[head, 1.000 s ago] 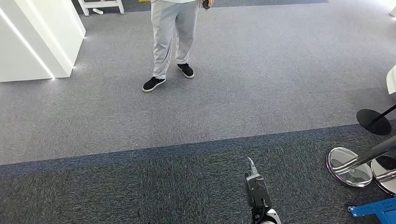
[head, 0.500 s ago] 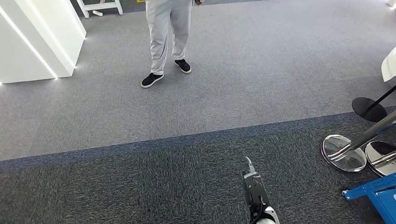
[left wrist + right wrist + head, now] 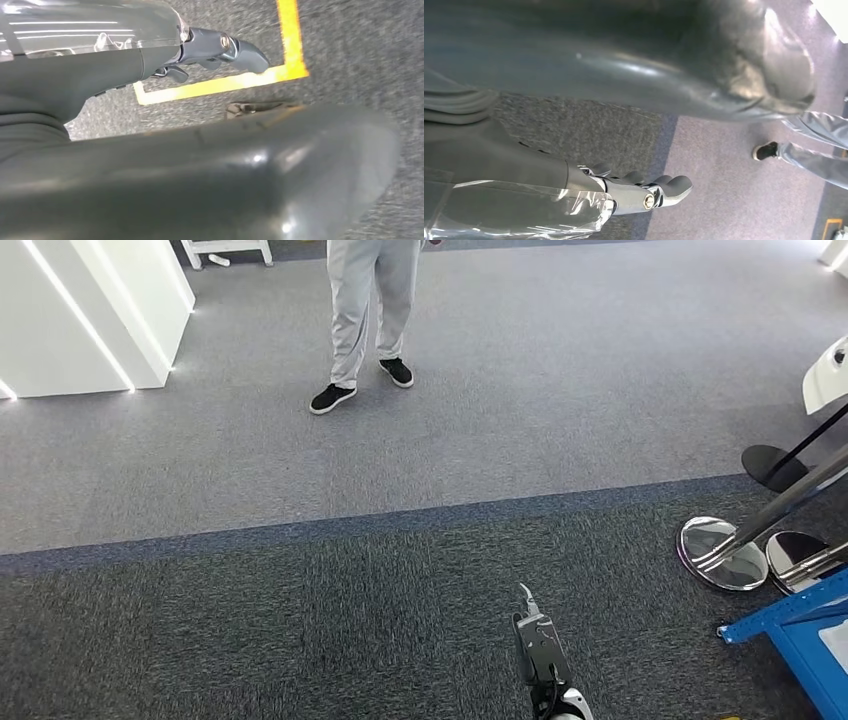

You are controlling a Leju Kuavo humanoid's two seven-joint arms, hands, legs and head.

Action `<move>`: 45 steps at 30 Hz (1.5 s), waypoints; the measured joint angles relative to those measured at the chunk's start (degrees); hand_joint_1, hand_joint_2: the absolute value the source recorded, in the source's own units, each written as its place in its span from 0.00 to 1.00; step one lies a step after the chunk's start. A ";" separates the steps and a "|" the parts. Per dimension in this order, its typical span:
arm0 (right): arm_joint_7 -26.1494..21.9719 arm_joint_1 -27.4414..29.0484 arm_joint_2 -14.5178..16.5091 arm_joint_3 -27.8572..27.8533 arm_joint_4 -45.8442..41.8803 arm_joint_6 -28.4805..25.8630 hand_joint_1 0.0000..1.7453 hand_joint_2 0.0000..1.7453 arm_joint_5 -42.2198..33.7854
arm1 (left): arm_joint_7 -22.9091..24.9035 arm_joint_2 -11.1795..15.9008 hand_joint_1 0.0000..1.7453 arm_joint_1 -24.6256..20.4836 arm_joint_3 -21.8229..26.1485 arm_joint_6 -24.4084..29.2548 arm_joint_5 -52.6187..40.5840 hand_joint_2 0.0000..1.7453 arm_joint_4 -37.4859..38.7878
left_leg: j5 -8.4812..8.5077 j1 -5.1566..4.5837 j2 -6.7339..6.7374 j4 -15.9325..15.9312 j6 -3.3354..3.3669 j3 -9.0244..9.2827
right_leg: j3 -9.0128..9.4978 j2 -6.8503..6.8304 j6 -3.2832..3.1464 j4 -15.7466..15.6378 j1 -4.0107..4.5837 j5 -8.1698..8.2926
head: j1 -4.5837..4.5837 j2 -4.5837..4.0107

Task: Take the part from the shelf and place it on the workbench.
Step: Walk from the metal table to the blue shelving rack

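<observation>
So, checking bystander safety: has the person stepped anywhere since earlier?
No; the person stays put relative to the white plinth; the camera itself shifted.

Left hand (image 3: 220,47) and right hand (image 3: 644,192) empty, fingers loosely extended.

The person (image 3: 370,310) is cut off above the legs, and the blue frame (image 3: 800,630) runs off the edge.

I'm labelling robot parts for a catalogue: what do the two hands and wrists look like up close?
Both look alike. The left hand and right hand have dark grey, rounded fingers on silvery metal linkages with a visible screw. Clear crinkled plastic film wraps each wrist over a dark grey cover. In the head view, the right arm shows a grey block with a black cable.
</observation>
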 joint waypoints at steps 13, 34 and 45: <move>-0.08 0.42 0.00 -0.02 0.48 0.01 0.00 0.00 -0.04 | 0.15 -0.16 0.00 0.11 -0.02 -0.07 -0.15 0.00 0.01 | 4.42 0.53 0.00 3.24 -3.26 -8.36 | 13.22 -0.18 -1.84 -10.66 -0.17 1.02 | -0.09 0.00; -0.03 0.06 0.32 0.07 1.72 0.20 0.00 0.00 0.79 | -0.17 -0.23 0.00 -0.02 -0.01 0.37 0.87 0.00 0.01 | 0.36 0.01 0.18 -0.10 -0.26 -0.83 | -1.08 -0.25 0.99 6.86 -0.43 -0.43 | -0.07 0.00; 0.18 -0.11 0.55 0.56 1.22 -2.11 0.00 0.00 2.46 | -0.37 -0.23 0.00 0.00 -0.08 0.61 0.85 0.00 0.01 | -2.22 0.22 -0.13 7.59 -3.21 -6.04 | 11.18 -1.16 -2.32 -10.94 -0.26 2.73 | -0.10 0.00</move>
